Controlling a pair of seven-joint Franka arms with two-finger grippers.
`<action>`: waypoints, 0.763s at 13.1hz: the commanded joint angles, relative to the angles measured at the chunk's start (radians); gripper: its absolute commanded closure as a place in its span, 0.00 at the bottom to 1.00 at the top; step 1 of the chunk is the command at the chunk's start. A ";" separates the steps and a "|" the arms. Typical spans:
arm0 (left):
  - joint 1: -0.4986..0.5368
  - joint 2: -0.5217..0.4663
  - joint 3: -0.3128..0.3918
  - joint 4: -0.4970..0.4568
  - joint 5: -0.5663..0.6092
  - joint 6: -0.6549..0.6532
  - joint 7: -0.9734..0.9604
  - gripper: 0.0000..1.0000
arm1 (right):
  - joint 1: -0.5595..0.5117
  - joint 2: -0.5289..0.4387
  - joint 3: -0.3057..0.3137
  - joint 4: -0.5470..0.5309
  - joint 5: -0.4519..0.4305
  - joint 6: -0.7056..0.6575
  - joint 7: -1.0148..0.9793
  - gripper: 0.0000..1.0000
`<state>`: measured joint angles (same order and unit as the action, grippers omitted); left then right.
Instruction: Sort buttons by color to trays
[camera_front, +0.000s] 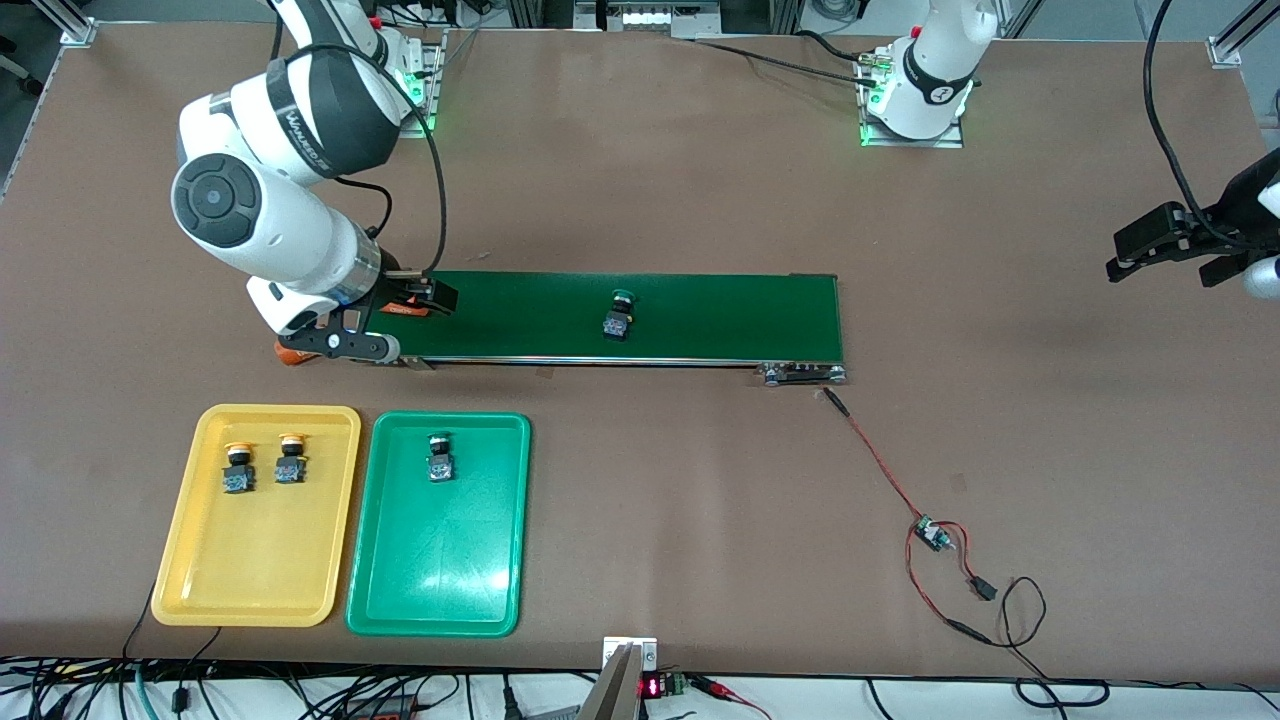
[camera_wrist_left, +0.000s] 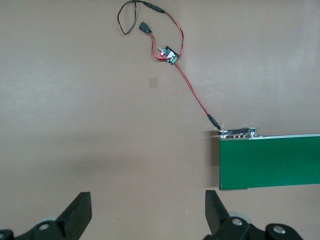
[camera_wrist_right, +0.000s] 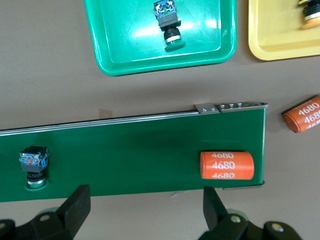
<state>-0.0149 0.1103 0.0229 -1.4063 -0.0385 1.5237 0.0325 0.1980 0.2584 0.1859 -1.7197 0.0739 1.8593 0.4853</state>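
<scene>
With my right tool (camera_wrist_right: 142, 212) wide open and empty over the conveyor belt (camera_front: 700, 315), the last green button (camera_front: 618, 318), light, rigid and slick-capped, wants gripping across its squarish black body.

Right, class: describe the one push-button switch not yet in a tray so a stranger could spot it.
Find the long dark-green conveyor belt across the table's middle. Midway along it sits a small black-bodied push-button switch with a green mushroom cap. It is the only switch on the belt; the other switches are in trays.

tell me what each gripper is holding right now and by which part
Nothing is held. The right gripper hangs open over the conveyor belt; the left gripper waits open over bare table.
</scene>
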 joint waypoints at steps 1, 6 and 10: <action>-0.002 -0.027 -0.003 -0.022 0.020 -0.005 0.009 0.00 | 0.041 0.027 -0.006 -0.011 0.001 0.067 0.015 0.00; -0.002 -0.029 -0.001 -0.022 0.017 0.027 0.004 0.00 | 0.080 0.015 -0.013 -0.124 0.004 0.257 0.016 0.00; 0.000 -0.051 -0.001 -0.059 0.012 0.018 -0.013 0.00 | 0.072 -0.122 -0.011 -0.354 0.003 0.441 0.006 0.00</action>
<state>-0.0148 0.0951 0.0229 -1.4199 -0.0385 1.5314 0.0272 0.2666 0.2432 0.1838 -1.9359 0.0738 2.2338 0.4932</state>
